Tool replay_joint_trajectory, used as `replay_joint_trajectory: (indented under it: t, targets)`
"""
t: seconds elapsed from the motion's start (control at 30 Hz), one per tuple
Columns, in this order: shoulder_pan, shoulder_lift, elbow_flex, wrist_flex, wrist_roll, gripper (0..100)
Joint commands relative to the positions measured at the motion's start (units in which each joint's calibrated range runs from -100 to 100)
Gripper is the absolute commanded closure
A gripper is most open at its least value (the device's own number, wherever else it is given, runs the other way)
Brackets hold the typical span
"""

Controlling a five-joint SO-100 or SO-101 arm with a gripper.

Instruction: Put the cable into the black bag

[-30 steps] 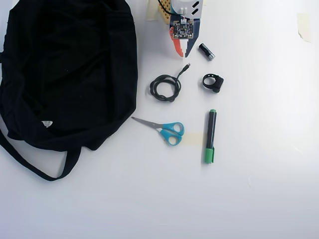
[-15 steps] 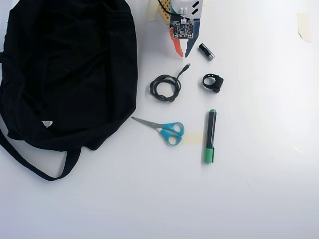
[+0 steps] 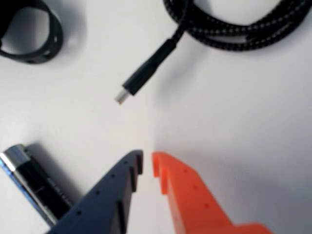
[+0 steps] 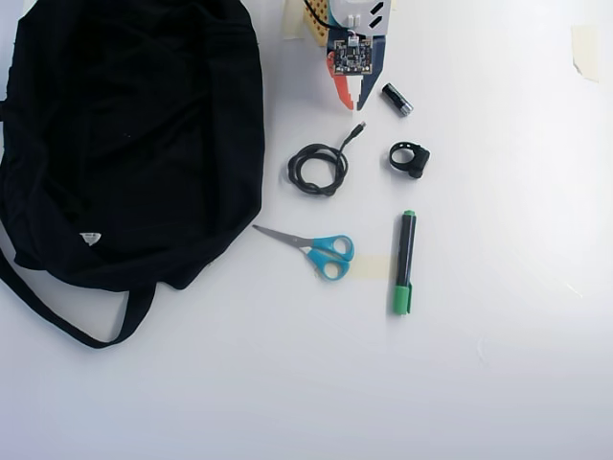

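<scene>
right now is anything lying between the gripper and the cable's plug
Nothing: in the wrist view only bare white table separates the gripper from the cable plug. The battery lies off to the left.

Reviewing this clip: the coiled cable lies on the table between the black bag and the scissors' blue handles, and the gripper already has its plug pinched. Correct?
Not quite. The gripper holds nothing: in the wrist view its nearly closed fingertips sit short of the plug, with bare table between them. The rest stands: the overhead view shows the coiled cable on the table beside the black bag, above the scissors.
</scene>
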Motion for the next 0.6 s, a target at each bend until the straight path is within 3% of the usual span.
replay_joint_trajectory:
  t: [0.0, 0.3, 0.57]
  targets:
    - [-0.2, -0.8, 1.2, -2.9, 0.0, 98]
    - [-0.2, 0.3, -2.1, -15.9, 0.3, 98]
    - [0.4, 15.4, -12.5, -32.7, 0.1, 98]
